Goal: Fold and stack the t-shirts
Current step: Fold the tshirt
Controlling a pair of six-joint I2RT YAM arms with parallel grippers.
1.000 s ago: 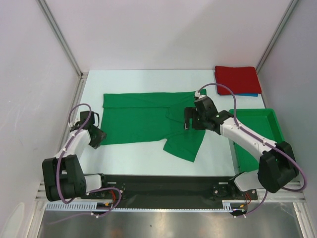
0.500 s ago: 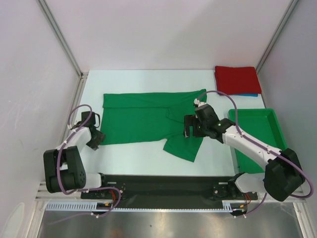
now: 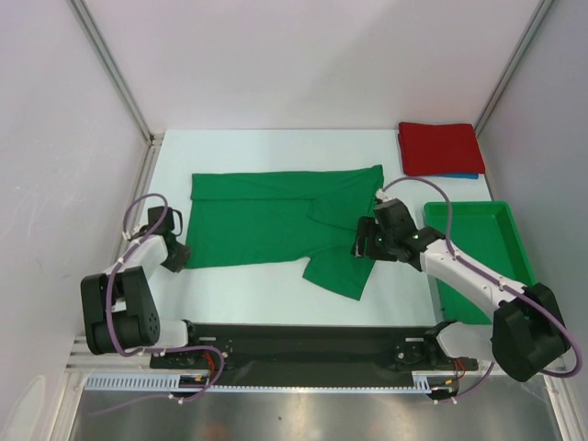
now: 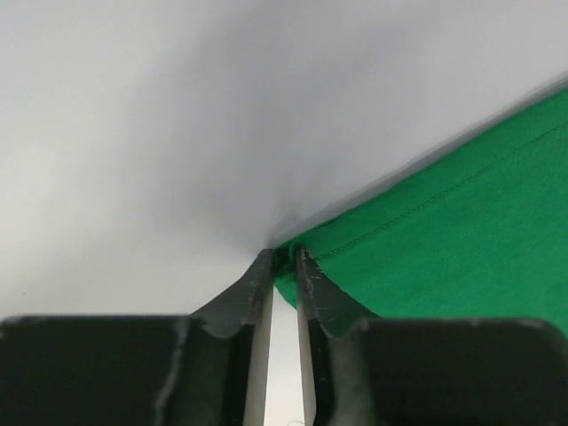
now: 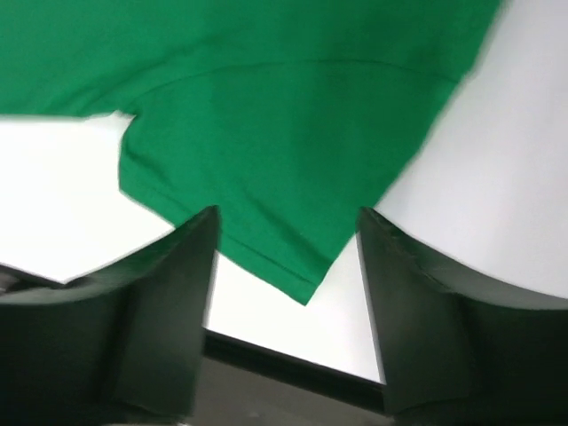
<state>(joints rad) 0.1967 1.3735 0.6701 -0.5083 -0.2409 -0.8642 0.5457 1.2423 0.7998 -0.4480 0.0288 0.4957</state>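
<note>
1. Pinches the near-left hem corner of the green t-shirt [image 3: 266,225] between the almost-closed fingers of the left gripper [image 4: 284,259].
2. Holds the right gripper [image 5: 286,217] spread wide just above the shirt's near sleeve, gripping nothing.
3. Leaves the green t-shirt lying flat across the table [image 3: 248,285].
4. Shows the red t-shirt [image 3: 439,147] folded at the far right on the blue t-shirt [image 3: 467,175], beyond the bin [image 3: 478,234].

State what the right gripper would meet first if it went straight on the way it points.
Most likely the sleeve of the green tee, which lies straight ahead of the open right gripper; depth is unclear.
</note>
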